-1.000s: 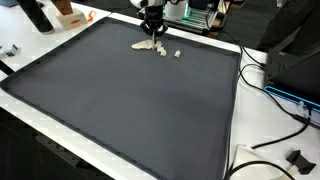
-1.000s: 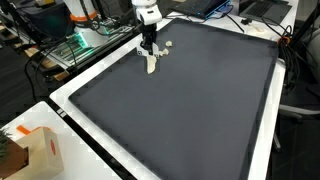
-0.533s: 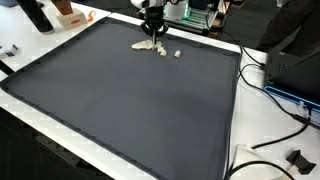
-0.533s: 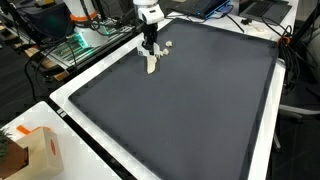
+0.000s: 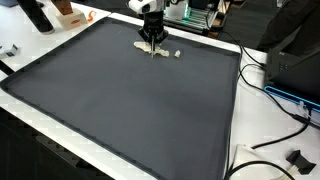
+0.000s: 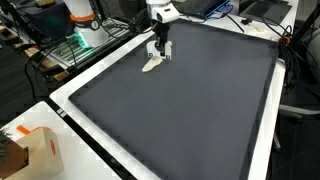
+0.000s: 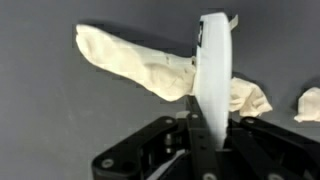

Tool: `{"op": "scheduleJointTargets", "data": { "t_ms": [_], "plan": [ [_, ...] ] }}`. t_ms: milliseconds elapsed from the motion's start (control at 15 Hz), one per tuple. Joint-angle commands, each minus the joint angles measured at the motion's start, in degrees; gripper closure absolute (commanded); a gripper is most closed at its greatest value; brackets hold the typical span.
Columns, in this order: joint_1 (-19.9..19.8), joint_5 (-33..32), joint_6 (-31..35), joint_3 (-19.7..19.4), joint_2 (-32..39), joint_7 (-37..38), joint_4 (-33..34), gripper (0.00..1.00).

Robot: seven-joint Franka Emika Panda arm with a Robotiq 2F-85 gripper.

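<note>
My gripper (image 7: pixel 213 125) is shut on a white flat tool (image 7: pixel 213 70) that sticks straight out past the fingers. Under it lies a crumpled cream cloth-like piece (image 7: pixel 130 62) on the dark mat (image 7: pixel 50 120), and the tool crosses its right end. A smaller cream scrap (image 7: pixel 308 103) lies apart to the right. In both exterior views the gripper (image 5: pixel 153 38) (image 6: pixel 160 50) hangs low over the far end of the mat (image 5: pixel 130 100), right at the cream piece (image 5: pixel 144 46) (image 6: pixel 151 65). One small scrap (image 5: pixel 176 54) sits beside it.
The mat fills most of a white-edged table (image 6: pixel 95 125). A cardboard box (image 6: pixel 40 150) stands off one corner. Cables (image 5: pixel 270 90) and a black case (image 5: pixel 297 62) lie along one side. A dark bottle (image 5: pixel 36 14) and an orange thing (image 5: pixel 68 12) stand beyond the far edge.
The gripper with the white tool has shifted sideways along the cream pieces; it now covers the small scraps that showed beside it before.
</note>
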Motion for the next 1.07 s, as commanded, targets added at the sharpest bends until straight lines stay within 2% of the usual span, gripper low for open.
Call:
{"op": "scheduleJointTargets", "data": {
  "t_ms": [0,467,600,733,1000],
  "plan": [
    [1.1,-1.6,1.1,-0.5,7.8,1.6,7.2,0.99],
    [1.3,-0.5,-0.7,-0.3,12.6,0.9,14.8,0.99],
    [0.8,0.9,-3.4,0.1,13.1,0.5,15.7,0.99],
    [0.1,2.7,-4.5,0.9,12.4,-0.2,14.7,0.99],
    [-1.5,7.6,-2.5,2.2,6.7,-1.5,6.3,0.99]
  ]
}}
